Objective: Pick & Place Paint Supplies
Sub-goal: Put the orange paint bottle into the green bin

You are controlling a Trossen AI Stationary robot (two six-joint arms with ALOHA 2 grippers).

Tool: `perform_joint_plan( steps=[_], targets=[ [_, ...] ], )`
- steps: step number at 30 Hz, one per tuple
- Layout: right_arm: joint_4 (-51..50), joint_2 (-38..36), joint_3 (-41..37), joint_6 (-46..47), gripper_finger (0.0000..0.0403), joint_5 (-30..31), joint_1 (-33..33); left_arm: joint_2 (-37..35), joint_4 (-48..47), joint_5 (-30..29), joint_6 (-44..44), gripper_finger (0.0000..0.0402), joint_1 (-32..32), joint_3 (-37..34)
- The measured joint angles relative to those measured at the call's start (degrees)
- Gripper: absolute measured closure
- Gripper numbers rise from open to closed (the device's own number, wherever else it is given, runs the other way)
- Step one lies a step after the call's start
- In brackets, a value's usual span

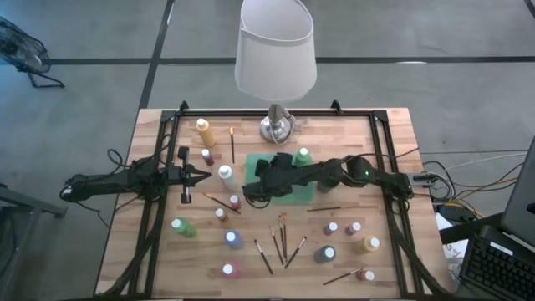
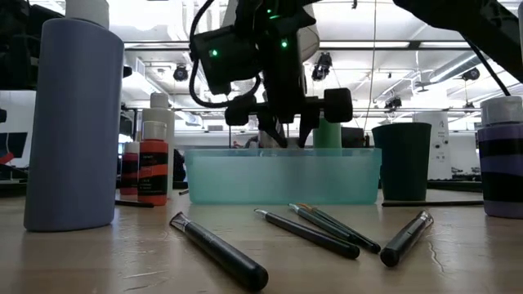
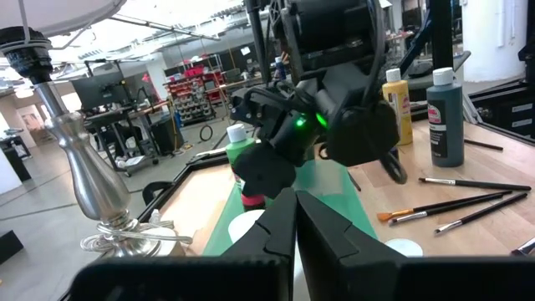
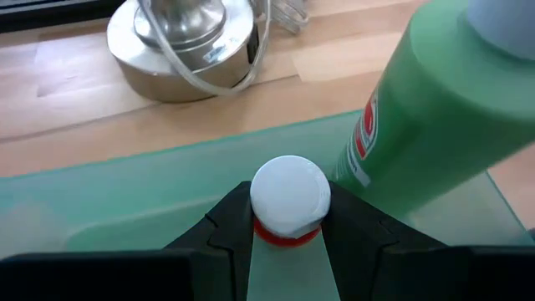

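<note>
The right hand point(image 4: 288, 230) hangs over the teal bin point(image 1: 288, 188) at the tabletop's point(image 1: 393, 150) centre — its fingers narrowed around a red paint bottle point(image 4: 289, 201), white cap up. A green paint bottle point(image 4: 435, 109) stands inside the bin just beside it. The left hand point(image 1: 203, 176), fingers pressed together and empty, waits left of the bin. Other bottles and paintbrushes point(image 1: 282, 238) lie scattered on the tabletop near the lamp point(image 1: 276, 63).

My right gripper point(image 4: 288, 227) holds a white-capped red paint bottle point(image 4: 290, 198) inside the translucent green plastic bin point(image 1: 288, 186), beside a green bottle point(image 4: 435, 109); silver-based lamp point(image 1: 277, 127) behind.
</note>
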Motion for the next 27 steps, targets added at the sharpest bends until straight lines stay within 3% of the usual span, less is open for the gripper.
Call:
perform_joint_plan(
  steps=[27],
  targets=[
    [-0.3,-0.2,-1.6,-1.1,0.0287,-1.3,-2.3,0.0,0.0,0.0,0.0,0.0385,0.0,0.0]
  ],
)
